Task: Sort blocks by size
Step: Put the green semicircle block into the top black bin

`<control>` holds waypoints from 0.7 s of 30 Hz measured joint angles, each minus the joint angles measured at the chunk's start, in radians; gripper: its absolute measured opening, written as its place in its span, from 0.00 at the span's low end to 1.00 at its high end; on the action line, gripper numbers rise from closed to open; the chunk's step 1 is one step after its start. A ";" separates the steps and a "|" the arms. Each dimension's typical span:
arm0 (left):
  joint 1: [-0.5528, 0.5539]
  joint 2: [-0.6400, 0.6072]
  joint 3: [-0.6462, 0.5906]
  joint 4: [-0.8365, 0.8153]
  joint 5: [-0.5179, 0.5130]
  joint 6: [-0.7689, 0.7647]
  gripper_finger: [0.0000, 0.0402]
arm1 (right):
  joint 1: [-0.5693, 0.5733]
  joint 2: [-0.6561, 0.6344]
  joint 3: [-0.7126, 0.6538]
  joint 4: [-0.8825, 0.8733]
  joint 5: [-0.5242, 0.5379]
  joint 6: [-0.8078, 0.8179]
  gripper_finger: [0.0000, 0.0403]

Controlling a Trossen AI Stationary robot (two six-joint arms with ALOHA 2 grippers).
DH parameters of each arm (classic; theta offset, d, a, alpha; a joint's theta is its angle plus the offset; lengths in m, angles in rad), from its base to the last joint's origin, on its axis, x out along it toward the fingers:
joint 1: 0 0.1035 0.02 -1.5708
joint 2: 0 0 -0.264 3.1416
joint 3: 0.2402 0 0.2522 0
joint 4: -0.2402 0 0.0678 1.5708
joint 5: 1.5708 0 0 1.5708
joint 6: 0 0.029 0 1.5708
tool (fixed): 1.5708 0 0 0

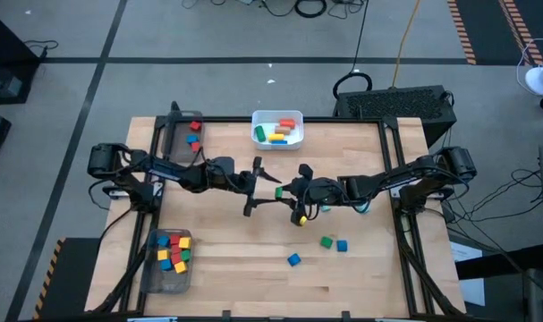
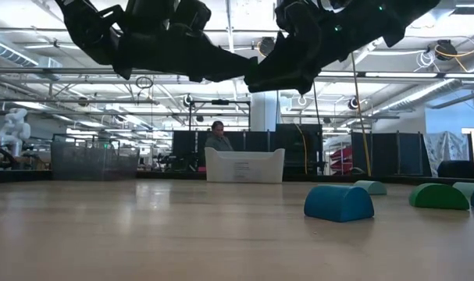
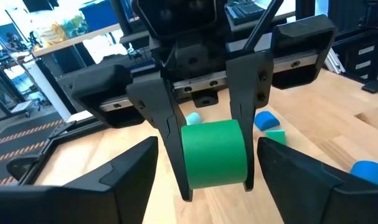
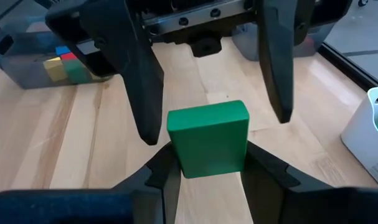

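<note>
1. While both arms meet above mid-table, the right hand (image 4: 207,171) clamps a green half-round wooden block (image 4: 208,144).
2. Facing it, the left hand (image 3: 207,158) stands spread wide, its fingers (image 4: 129,87) apart from the block's sides.
3. Loose blue and green blocks (image 1: 325,247) lie on the wooden table (image 1: 235,268).
4. Farthest sits a white rectangular bin (image 1: 278,128).

White bin (image 1: 277,128) at the table's (image 1: 253,277) far edge — two clear trays (image 1: 166,262) along its left.
</note>
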 joint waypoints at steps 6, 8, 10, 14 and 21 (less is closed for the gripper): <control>0.000 0.000 0.000 0.000 0.000 -0.005 0.61 | 0.000 0.000 0.000 0.004 0.000 0.000 0.31; 0.000 0.000 0.000 0.000 0.000 -0.006 0.59 | 0.000 0.000 0.000 0.004 0.000 0.000 0.31; 0.000 0.000 0.003 -0.001 0.000 -0.011 0.57 | 0.000 0.000 0.000 0.004 0.000 0.000 0.31; 0.004 0.000 0.016 -0.007 -0.005 -0.055 0.50 | 0.000 0.000 0.000 0.004 0.002 -0.001 0.31; 0.019 0.000 0.036 -0.056 -0.005 -0.084 0.40 | 0.000 0.000 0.000 0.000 0.037 -0.001 0.31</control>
